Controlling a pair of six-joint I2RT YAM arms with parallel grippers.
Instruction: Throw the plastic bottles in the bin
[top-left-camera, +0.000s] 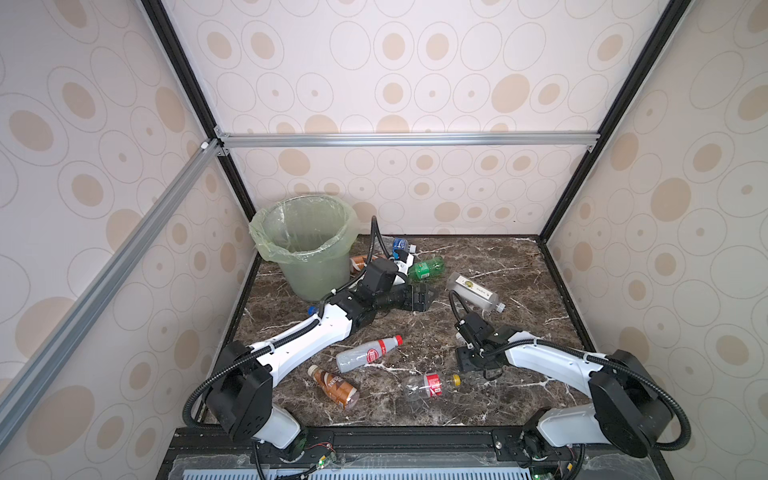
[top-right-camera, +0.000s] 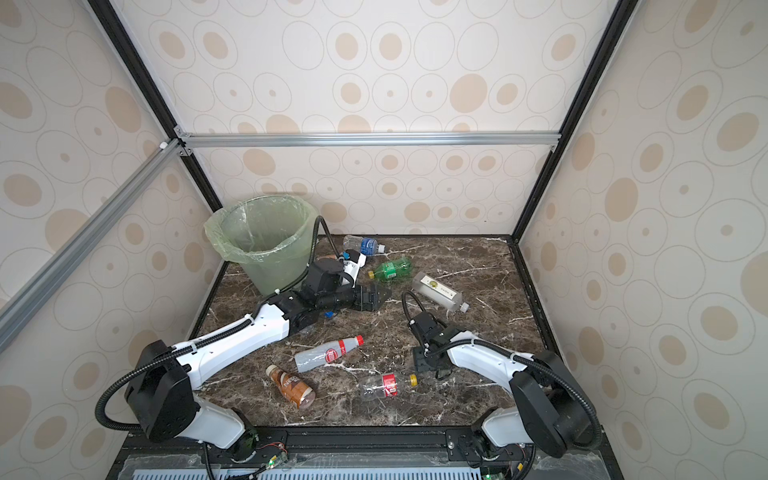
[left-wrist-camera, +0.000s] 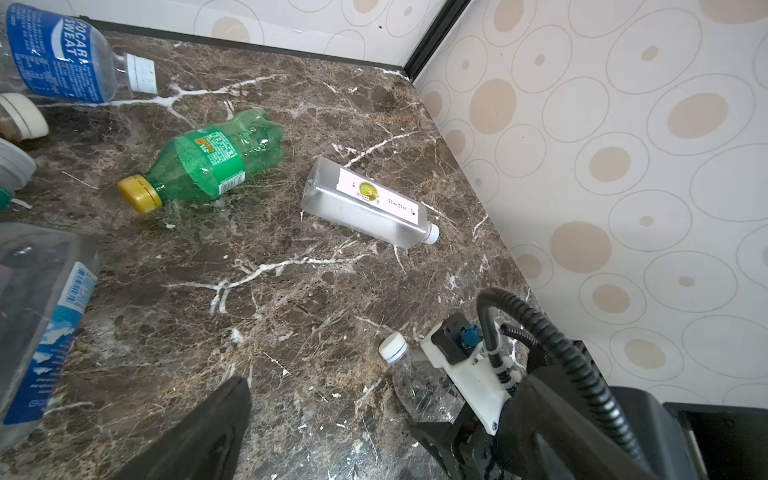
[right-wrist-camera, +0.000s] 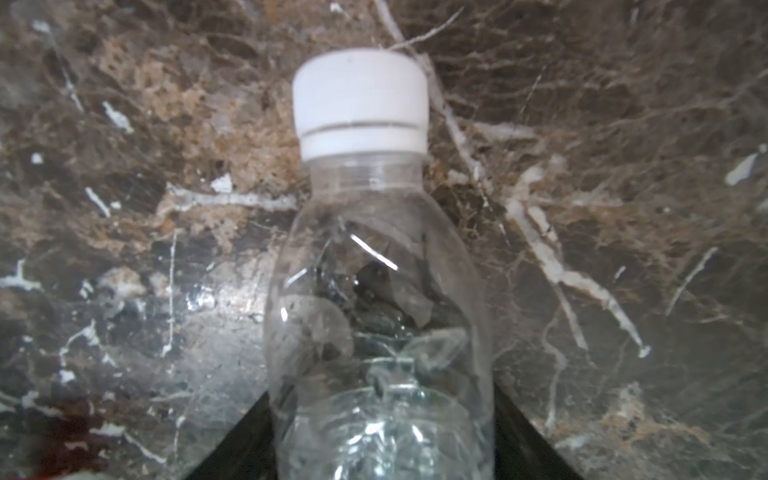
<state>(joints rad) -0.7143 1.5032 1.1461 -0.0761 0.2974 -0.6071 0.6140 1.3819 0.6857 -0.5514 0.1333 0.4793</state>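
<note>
Clear bottle (right-wrist-camera: 380, 291), white cap (right-wrist-camera: 359, 108): lies flat on surface (right-wrist-camera: 124, 187), well apart from bin (top-left-camera: 266, 232). Dented; judged light, thin-walled, slick. Take mid-body. Right claw (right-wrist-camera: 381, 419) straddles body, fingers (right-wrist-camera: 249, 449) at both flanks; firm pinch or not, cannot tell. Left claw (top-left-camera: 424, 296) spread, empty.

The only legible print, "POCARI SWEAT", is on the blue-labelled bottle (left-wrist-camera: 58, 54)'s label.

Bottles (top-left-camera: 368, 354) lying scattered; pale green bin (top-left-camera: 316, 270) upright, far-left corner.
</note>
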